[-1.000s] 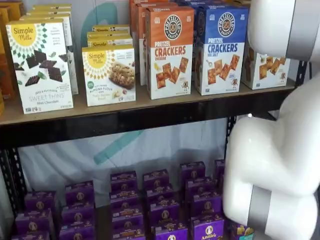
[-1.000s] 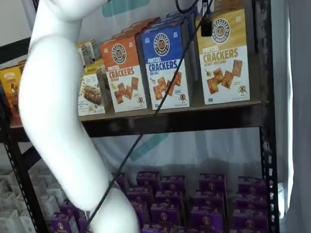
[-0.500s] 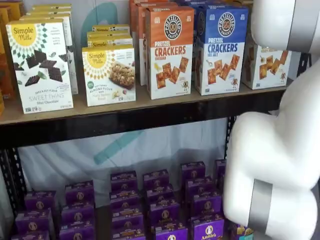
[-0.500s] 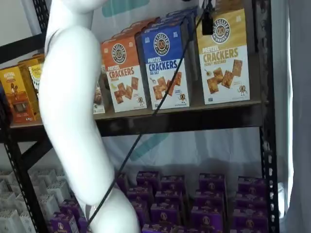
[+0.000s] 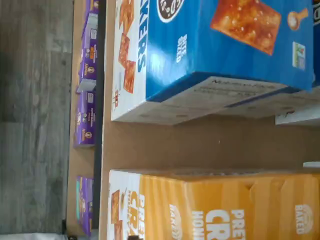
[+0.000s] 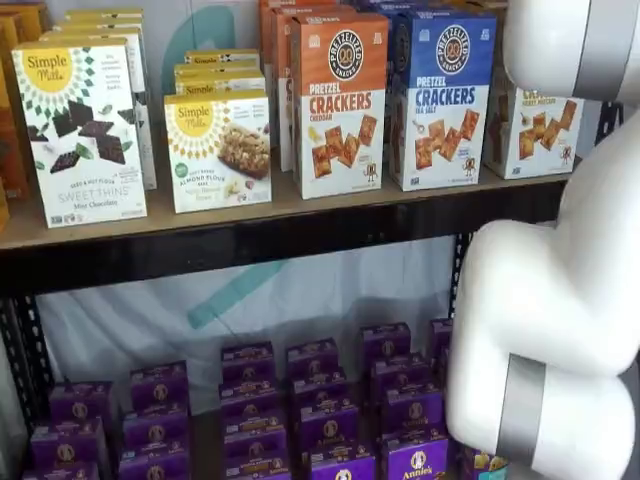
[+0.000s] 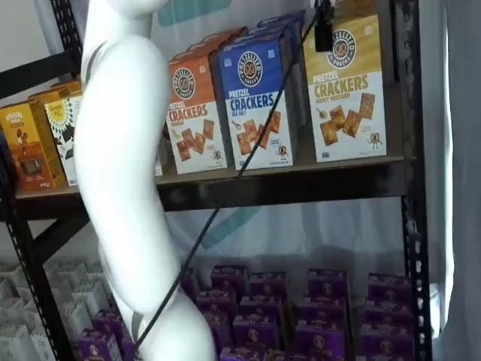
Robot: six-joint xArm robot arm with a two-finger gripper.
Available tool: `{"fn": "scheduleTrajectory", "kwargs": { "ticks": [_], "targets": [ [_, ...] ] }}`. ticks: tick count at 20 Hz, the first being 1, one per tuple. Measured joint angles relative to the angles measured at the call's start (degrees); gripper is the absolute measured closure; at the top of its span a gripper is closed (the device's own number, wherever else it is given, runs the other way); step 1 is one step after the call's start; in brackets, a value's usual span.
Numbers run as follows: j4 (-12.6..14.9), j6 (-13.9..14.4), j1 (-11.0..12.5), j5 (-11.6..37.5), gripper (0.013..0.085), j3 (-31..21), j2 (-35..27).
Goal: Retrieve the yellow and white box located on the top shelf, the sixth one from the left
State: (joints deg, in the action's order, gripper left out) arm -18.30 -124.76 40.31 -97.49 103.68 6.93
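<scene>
The approach is the step in hand, I'd judge: nothing is gripped yet. The yellow and white box (image 7: pixel 346 90) stands upright at the far end of the bench (image 7: pixel 285 171), front edge near the lip, with the blue cracker carton (image 7: pixel 252 105) at its nine o'clock, close but apart. The wrist view looks down on the bare board between those two cartons. The hand (image 7: pixel 324 41) hangs from above at about eleven o'clock of the box's face, cable beside it. It shows only as one dark shape, so I cannot tell whether its fingers are spread or closed. In a shelf view the white arm (image 6: pixel 560 290) hides much of the box (image 6: pixel 535 135). The next move likely calls for shifting toward three o'clock to centre on the carton, then pressing in with fingers either side (the gap on the blue side looks tight). Against the earlier frames, the arm's big link has swung toward three o'clock, uncovering the yellow cartons (image 7: pixel 30 143) behind it, while the boxes have not budged.
</scene>
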Motion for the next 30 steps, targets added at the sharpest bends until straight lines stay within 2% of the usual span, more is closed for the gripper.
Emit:
{"fn": "scheduleTrajectory", "kwargs": {
  "ticks": [16, 27, 29, 30],
  "targets": [
    [9.4, 1.5, -4.5, -3.0, 0.0130, 2.2, -1.6],
    [10.9, 1.8, -5.2, -4.1, 0.0130, 2.5, -1.9],
    [11.0, 1.8, -5.2, -4.0, 0.0210, 2.3, -1.7],
    [11.0, 1.8, -5.2, -3.9, 0.0210, 2.2, -1.6]
  ]
}}
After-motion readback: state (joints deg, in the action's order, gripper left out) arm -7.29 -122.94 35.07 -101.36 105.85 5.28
